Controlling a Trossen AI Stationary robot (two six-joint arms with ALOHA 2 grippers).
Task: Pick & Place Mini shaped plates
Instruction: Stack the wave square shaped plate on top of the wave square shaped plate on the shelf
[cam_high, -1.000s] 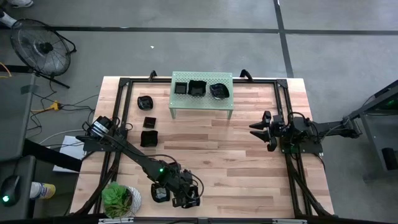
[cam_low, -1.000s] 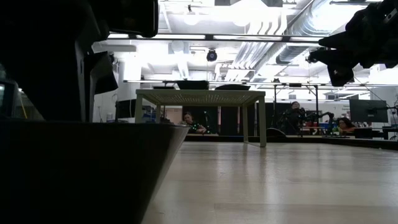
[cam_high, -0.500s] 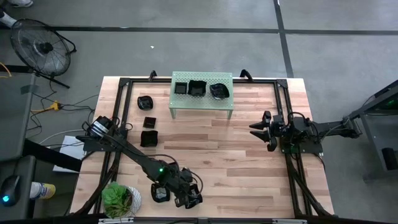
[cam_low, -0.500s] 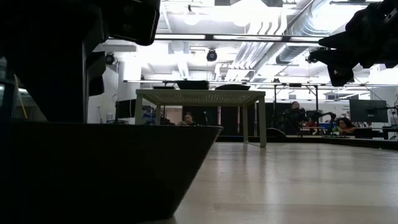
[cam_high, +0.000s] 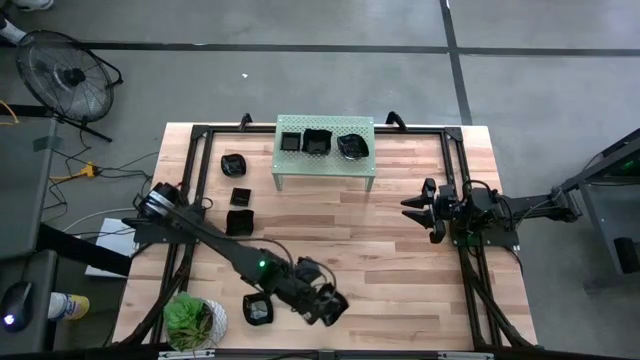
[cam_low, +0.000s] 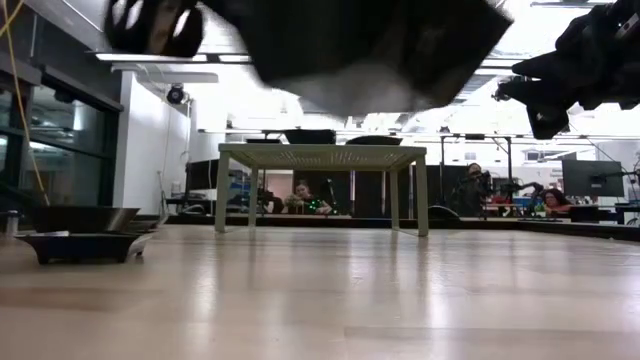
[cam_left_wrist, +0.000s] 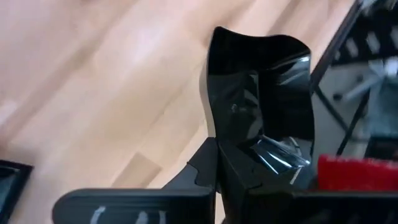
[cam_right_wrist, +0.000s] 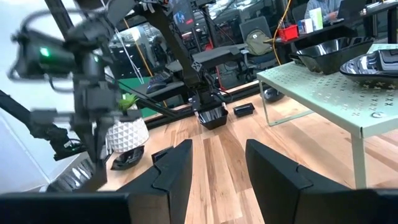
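High view: my left gripper (cam_high: 328, 305), near the tabletop's front edge, holds 1 mini plate (cam_high: 333, 306); another dish (cam_high: 258, 311) lies beside it. Low view: the plate hangs above the wood. Left wrist view: jaws clamped on its rim (cam_left_wrist: 261, 81); I judge level carriage is best. Right wrist view: my right gripper (cam_right_wrist: 217, 168) waits open. No writing legible.

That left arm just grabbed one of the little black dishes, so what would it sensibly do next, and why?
Probably carry it across toward the green shelf. The left gripper is shut on a dish and has it off the table near the front edge, while three dishes already sit on the shelf. The right gripper waits open at the right side.
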